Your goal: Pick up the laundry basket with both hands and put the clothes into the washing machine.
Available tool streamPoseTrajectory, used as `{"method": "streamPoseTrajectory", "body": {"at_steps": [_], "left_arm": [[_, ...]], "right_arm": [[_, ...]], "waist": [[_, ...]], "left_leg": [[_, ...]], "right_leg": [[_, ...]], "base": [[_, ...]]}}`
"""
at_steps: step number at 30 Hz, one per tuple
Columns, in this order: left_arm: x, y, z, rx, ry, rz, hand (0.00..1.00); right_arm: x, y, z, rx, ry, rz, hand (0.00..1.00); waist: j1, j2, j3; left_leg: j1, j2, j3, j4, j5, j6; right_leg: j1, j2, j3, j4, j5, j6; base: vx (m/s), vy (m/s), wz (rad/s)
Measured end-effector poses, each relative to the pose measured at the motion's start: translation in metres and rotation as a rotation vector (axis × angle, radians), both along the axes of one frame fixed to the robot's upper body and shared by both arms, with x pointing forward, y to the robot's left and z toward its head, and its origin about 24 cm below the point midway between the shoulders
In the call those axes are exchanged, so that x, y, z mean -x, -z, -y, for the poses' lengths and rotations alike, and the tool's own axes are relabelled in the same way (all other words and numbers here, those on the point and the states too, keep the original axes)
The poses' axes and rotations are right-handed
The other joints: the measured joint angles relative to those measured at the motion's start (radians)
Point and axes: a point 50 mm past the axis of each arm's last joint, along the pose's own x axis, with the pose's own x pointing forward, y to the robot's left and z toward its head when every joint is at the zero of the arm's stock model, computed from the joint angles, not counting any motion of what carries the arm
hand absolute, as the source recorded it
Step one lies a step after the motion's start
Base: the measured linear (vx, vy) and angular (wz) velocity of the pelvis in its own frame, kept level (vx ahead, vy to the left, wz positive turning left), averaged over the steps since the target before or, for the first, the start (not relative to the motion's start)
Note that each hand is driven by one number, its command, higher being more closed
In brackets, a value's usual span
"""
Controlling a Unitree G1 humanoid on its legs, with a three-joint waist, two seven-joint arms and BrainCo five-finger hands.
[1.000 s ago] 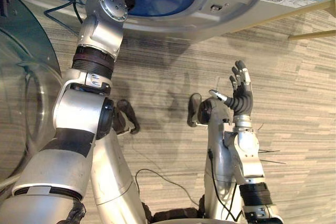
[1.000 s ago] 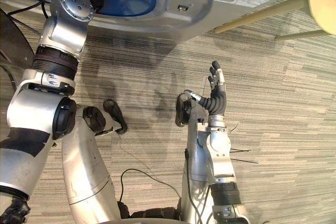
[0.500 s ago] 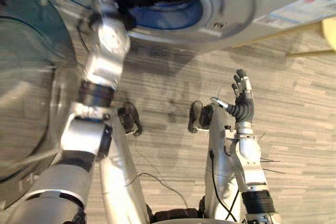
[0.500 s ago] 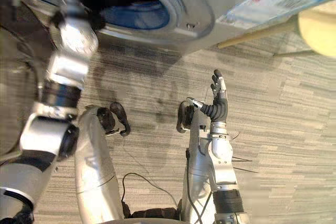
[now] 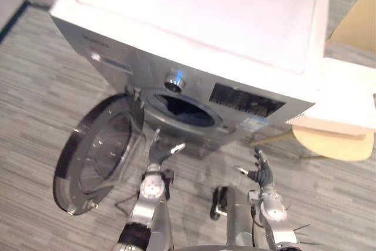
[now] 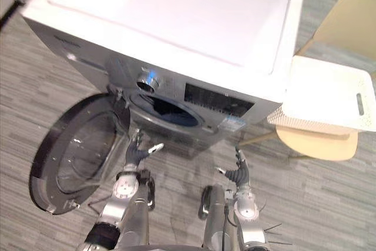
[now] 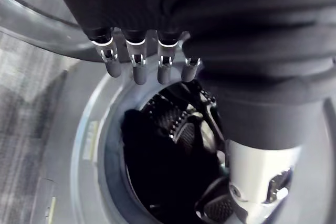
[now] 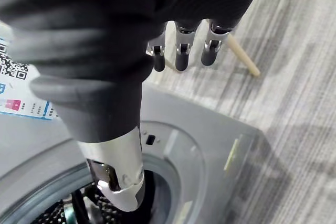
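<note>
Before the washing machine (image 6: 176, 33), door (image 6: 73, 151) swung wide, the robot's left hand (image 6: 139, 150) and right hand (image 6: 239, 172) hover empty, fingers spread; the white laundry basket (image 6: 326, 98) sits on a chair (image 6: 320, 142) alongside.

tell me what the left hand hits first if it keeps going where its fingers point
Probably the washing machine's grey rim round the open drum mouth: the left hand's straight fingers aim at its lower edge, though depth is unclear.
</note>
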Motion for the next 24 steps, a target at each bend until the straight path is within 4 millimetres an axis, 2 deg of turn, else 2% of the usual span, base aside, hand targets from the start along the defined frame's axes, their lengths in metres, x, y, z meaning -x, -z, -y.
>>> {"method": "streamPoseTrajectory", "body": {"at_steps": [1, 3, 8, 12, 15, 16, 17, 18, 19, 20, 21, 22, 23, 24], "left_arm": [[0.013, 0.016, -0.004, 0.002, -0.007, -0.089, 0.00], [0.031, 0.035, -0.012, -0.003, -0.015, -0.202, 0.00], [0.053, 0.049, -0.033, -0.048, -0.017, -0.307, 0.00], [0.051, 0.048, -0.037, -0.061, -0.003, -0.305, 0.00], [0.028, 0.037, -0.041, -0.082, 0.017, -0.243, 0.00], [0.019, 0.032, -0.043, -0.088, 0.019, -0.215, 0.00], [0.013, 0.028, -0.043, -0.092, 0.020, -0.192, 0.00], [0.013, 0.026, -0.045, -0.097, 0.019, -0.185, 0.00], [0.014, 0.026, -0.048, -0.103, 0.008, -0.182, 0.00], [0.019, 0.026, -0.052, -0.098, -0.021, -0.179, 0.00], [0.022, 0.026, -0.052, -0.093, -0.038, -0.179, 0.00], [0.027, 0.029, -0.047, -0.077, -0.044, -0.191, 0.00], [0.028, 0.030, -0.043, -0.069, -0.040, -0.194, 0.00], [0.028, 0.033, -0.034, -0.044, -0.031, -0.199, 0.00]], "right_arm": [[0.007, 0.012, 0.003, 0.004, 0.000, -0.069, 0.00], [0.019, 0.027, 0.008, 0.015, 0.001, -0.171, 0.00], [0.033, 0.040, 0.018, -0.005, 0.038, -0.261, 0.00], [0.030, 0.039, 0.020, 0.003, 0.034, -0.258, 0.00], [0.026, 0.040, 0.019, -0.008, 0.036, -0.261, 0.00], [0.022, 0.038, 0.018, -0.011, 0.034, -0.251, 0.00], [0.018, 0.038, 0.013, -0.020, 0.021, -0.246, 0.00], [0.018, 0.038, 0.011, -0.027, 0.019, -0.245, 0.00], [0.018, 0.039, 0.006, -0.045, 0.020, -0.244, 0.00], [0.011, 0.037, 0.002, -0.055, 0.010, -0.228, 0.00], [0.005, 0.034, 0.001, -0.055, 0.006, -0.211, 0.00], [-0.005, 0.029, 0.002, -0.049, 0.003, -0.181, 0.00], [-0.009, 0.026, 0.004, -0.045, 0.006, -0.162, 0.00], [-0.018, 0.021, 0.009, -0.032, 0.017, -0.130, 0.00]], "waist": [[-0.002, 0.011, -0.018], [-0.004, 0.023, -0.031], [-0.005, 0.026, -0.057], [-0.013, 0.025, -0.063], [-0.035, 0.020, -0.063], [-0.033, 0.014, -0.063], [-0.033, 0.002, -0.056], [-0.032, -0.008, -0.056], [-0.014, -0.027, -0.052], [0.019, -0.039, -0.054], [0.032, -0.056, -0.061], [0.044, -0.046, -0.060], [0.054, -0.038, -0.056], [0.052, -0.001, -0.035]], "left_leg": [[0.046, -0.006, 0.005, -0.073, 0.029, 0.003], [0.135, -0.023, 0.029, -0.198, 0.085, 0.010], [0.272, -0.048, 0.079, -0.374, 0.153, 0.016], [0.270, -0.052, 0.087, -0.388, 0.166, 0.030], [0.152, -0.061, 0.010, -0.333, 0.176, 0.044], [0.112, -0.052, -0.015, -0.335, 0.202, 0.059], [0.085, -0.060, -0.037, -0.328, 0.221, 0.061], [0.078, -0.068, -0.047, -0.326, 0.232, 0.062], [0.069, -0.077, -0.064, -0.315, 0.239, 0.058], [0.047, -0.079, -0.063, -0.288, 0.241, 0.055], [0.034, -0.081, -0.061, -0.280, 0.250, 0.048], [0.010, -0.077, -0.061, -0.301, 0.291, 0.045], [0.004, -0.072, -0.061, -0.326, 0.317, 0.039], [-0.001, -0.060, -0.082, -0.377, 0.364, 0.022]], "right_leg": [[0.046, 0.011, 0.000, -0.083, 0.037, 0.007], [0.126, 0.021, 0.001, -0.221, 0.104, 0.016], [0.242, 0.037, 0.027, -0.415, 0.211, 0.031], [0.233, 0.046, 0.040, -0.433, 0.250, 0.032], [0.156, 0.047, 0.033, -0.372, 0.267, 0.042], [0.156, 0.046, 0.040, -0.391, 0.260, 0.064], [0.120, 0.037, 0.079, -0.194, 0.151, 0.074], [0.119, 0.036, 0.088, -0.104, 0.113, 0.082], [0.149, 0.040, 0.100, -0.007, 0.071, 0.100], [0.186, 0.052, 0.119, -0.031, 0.040, 0.093], [0.208, 0.062, 0.119, -0.095, 0.020, 0.084], [0.238, 0.082, 0.115, -0.207, 0.004, 0.060], [0.245, 0.091, 0.114, -0.259, 0.004, 0.052], [0.267, 0.121, 0.100, -0.331, 0.018, 0.000]], "base": [[0.09, 0.038, -0.14], [0.11, 0.065, -0.16], [0.06, 0.057, -0.25], [-0.04, 0.036, -0.14], [-0.15, 0.064, 0.66], [-0.10, 0.029, 0.87], [-0.10, 0.020, 0.92], [-0.12, -0.020, 0.83], [-0.14, -0.092, 0.45], [-0.17, -0.134, 0.18], [-0.25, -0.168, -0.03], [-0.22, -0.128, -0.04], [-0.30, -0.122, 0.05], [-0.31, -0.071, 0.19]]}}
